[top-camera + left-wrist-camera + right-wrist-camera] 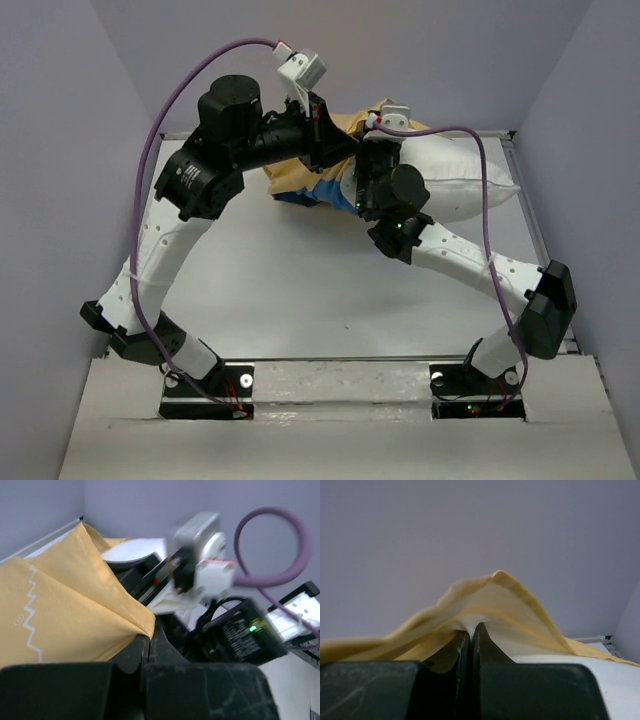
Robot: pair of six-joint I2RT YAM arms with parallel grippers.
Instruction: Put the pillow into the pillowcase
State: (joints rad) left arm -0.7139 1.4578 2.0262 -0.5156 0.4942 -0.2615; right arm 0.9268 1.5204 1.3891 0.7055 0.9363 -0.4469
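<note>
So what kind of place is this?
Probably a lab test cell, not a home: plain lilac walls box in a white table, with a left arm and right arm bolted at its near edge.

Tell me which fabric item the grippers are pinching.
The mustard-yellow pillowcase, not the white pillow: left gripper and right gripper are each shut on its yellow cloth.

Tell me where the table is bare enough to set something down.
The biggest bare stretch of table lies between the left arm and right arm, from the pillowcase down to their bases. The back is crowded: pillow, pillowcase, and both jaws shut on the yellow cloth.
</note>
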